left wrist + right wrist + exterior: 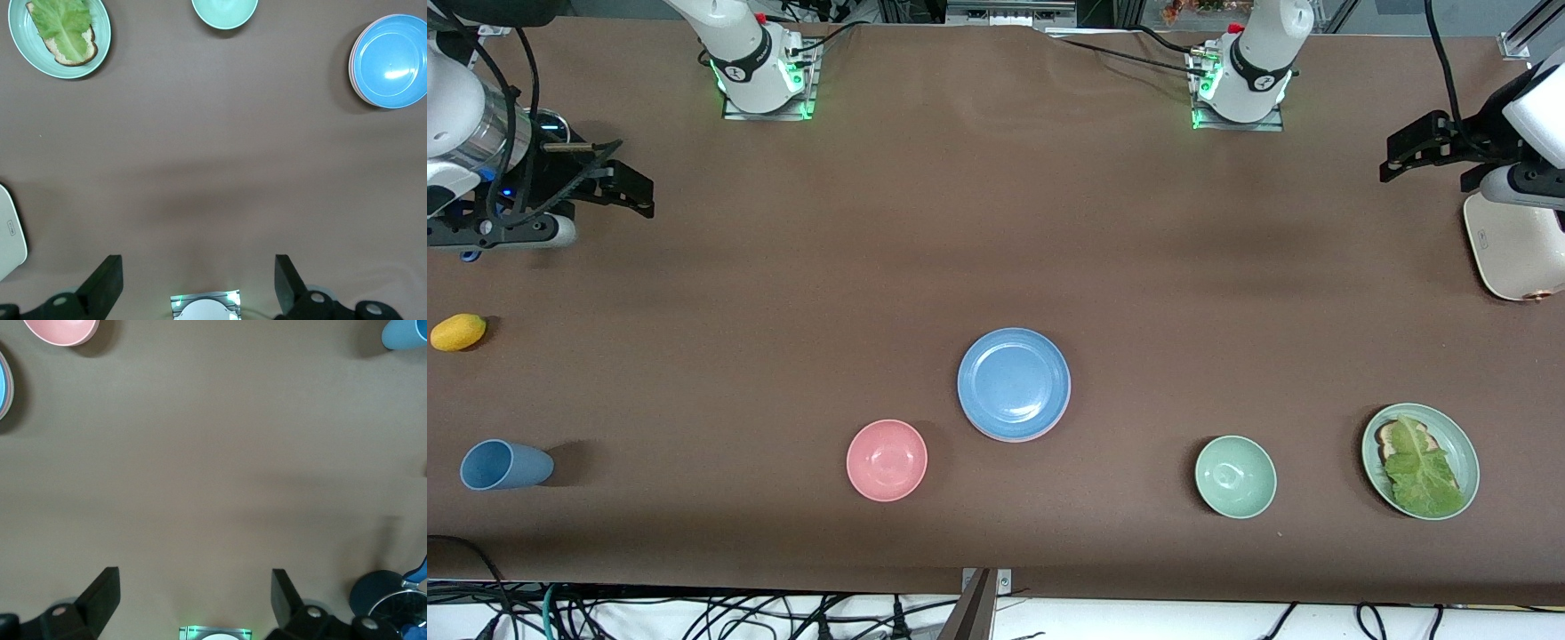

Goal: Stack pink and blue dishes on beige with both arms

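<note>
The light blue plate (pixel 1014 382) lies face up on the table's middle, on top of the pink plate, of which only a thin rim (pixel 1009 438) peeks out. In the left wrist view the blue plate (pixel 393 60) and the pink rim (pixel 353 67) show the same stack. The beige plate is hidden. My right gripper (pixel 630 180) hangs open and holds nothing at the right arm's end of the table. My left gripper (pixel 1400 151) hangs open and holds nothing at the left arm's end. Both arms wait away from the stack, with only bare cloth under the left gripper (pixel 198 280) and the right gripper (pixel 193 597).
A pink bowl (pixel 887 460) and a mint-green bowl (pixel 1235 476) flank the stack, nearer the camera. A green plate with bread and lettuce (pixel 1420 460) and a cream appliance (pixel 1516 249) are at the left arm's end. A lying blue cup (pixel 505 464) and a yellow fruit (pixel 458 332) are at the right arm's end.
</note>
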Controlling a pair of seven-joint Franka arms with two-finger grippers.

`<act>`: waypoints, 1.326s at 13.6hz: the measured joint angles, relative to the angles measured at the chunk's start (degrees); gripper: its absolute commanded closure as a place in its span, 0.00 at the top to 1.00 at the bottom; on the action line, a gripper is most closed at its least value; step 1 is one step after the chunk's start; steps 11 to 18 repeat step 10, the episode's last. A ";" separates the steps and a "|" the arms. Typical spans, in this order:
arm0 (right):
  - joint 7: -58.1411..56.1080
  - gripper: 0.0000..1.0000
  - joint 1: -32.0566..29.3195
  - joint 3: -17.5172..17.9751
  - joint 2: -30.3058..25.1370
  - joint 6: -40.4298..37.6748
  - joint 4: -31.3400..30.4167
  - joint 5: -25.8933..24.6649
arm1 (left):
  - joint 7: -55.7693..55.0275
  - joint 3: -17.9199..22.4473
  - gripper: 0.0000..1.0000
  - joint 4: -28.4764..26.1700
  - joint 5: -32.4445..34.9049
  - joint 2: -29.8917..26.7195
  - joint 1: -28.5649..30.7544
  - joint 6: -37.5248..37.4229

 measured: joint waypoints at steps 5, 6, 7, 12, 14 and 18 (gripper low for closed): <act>-0.14 1.00 0.00 -0.07 0.05 -0.01 -0.01 1.70 | 0.00 0.44 1.00 0.00 0.00 0.00 0.47 0.00; -0.13 1.00 0.00 -0.08 0.03 -0.01 0.07 1.74 | 0.00 0.50 1.00 0.00 0.00 0.00 0.55 0.00; -0.14 1.00 0.00 -0.08 0.00 -0.01 0.21 1.76 | 0.00 0.51 1.00 0.00 0.00 0.00 0.59 0.00; -0.17 1.00 0.00 -0.08 -0.21 -0.01 0.43 1.79 | 0.00 0.49 1.00 0.00 0.00 0.00 0.59 0.00; -0.17 1.00 0.00 -0.08 -0.21 -0.01 0.43 1.79 | 0.00 0.49 1.00 0.00 0.00 0.00 0.59 0.00; -0.17 1.00 0.00 -0.08 -0.21 -0.01 0.43 1.79 | 0.00 0.49 1.00 0.00 0.00 0.00 0.59 0.00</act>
